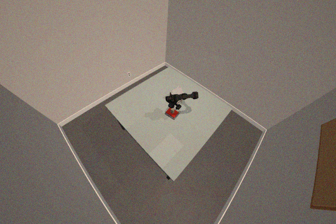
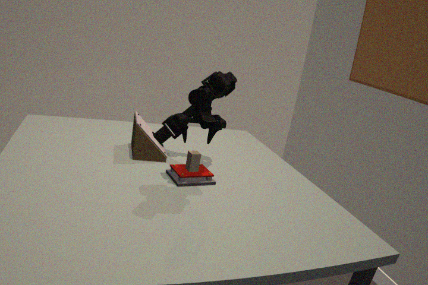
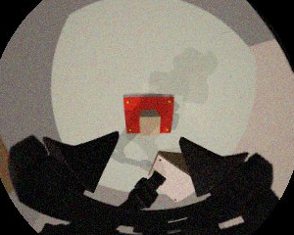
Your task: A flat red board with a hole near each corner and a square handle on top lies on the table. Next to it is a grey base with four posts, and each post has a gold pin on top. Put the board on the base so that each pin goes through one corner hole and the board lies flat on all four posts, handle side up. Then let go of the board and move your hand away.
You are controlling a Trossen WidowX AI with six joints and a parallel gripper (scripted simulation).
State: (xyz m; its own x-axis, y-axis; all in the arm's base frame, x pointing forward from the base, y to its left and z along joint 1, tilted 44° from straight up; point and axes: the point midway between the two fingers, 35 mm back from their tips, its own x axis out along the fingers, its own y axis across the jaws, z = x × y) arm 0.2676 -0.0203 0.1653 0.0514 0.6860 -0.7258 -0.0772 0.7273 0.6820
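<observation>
Below the tool [image 1: 174, 107] [image 2: 197, 143] [image 3: 150, 137], its fingers apart: red board [image 1: 169, 113] [image 2: 177, 168] [image 3: 132, 114], 4 gold pins showing.

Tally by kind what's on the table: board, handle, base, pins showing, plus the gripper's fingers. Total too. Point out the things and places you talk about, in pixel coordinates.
Flat red board [image 1: 169, 114] [image 2: 183, 168] [image 3: 132, 114]: 1
Square grey-brown handle [image 1: 172, 110] [image 2: 193, 161] [image 3: 150, 124]: 1
Grey base [image 2: 195, 183]: 1
Small gold pins [image 3: 127, 102]: 4
Black tapered gripper fingers [image 2: 210, 135]: 2
Total: 9
</observation>
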